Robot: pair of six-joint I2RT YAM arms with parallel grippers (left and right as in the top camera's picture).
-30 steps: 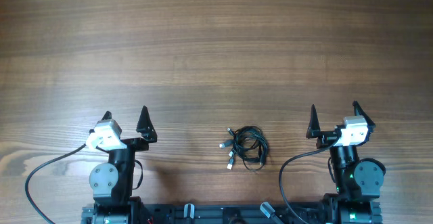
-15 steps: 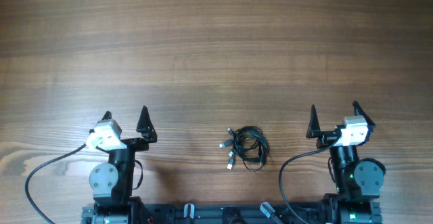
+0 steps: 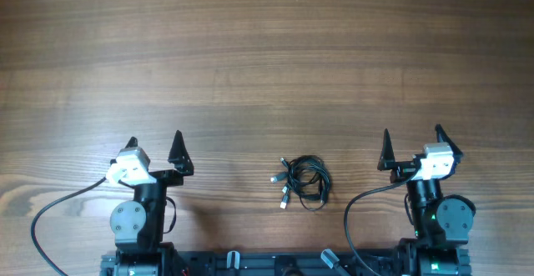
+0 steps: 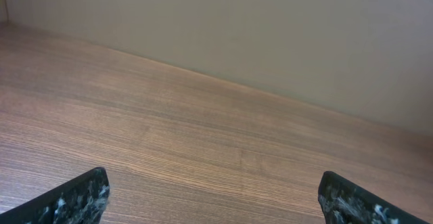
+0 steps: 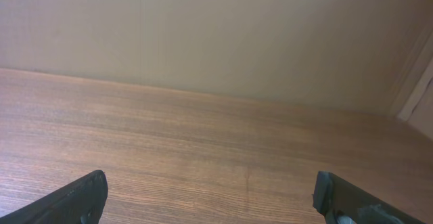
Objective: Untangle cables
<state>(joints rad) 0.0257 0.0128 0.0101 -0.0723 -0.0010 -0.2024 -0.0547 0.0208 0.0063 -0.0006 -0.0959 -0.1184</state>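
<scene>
Left gripper (image 3: 154, 140): parked just ahead of my left base, arm folded up tight, jaws spread wide with nothing between them. Right gripper (image 3: 412, 133): same pose on my other side, spread wide and empty, both pointing straight ahead. In my wrist views only the dark left fingertips (image 4: 78, 198) and right fingertips (image 5: 74, 197) show, at the bottom corners.
</scene>
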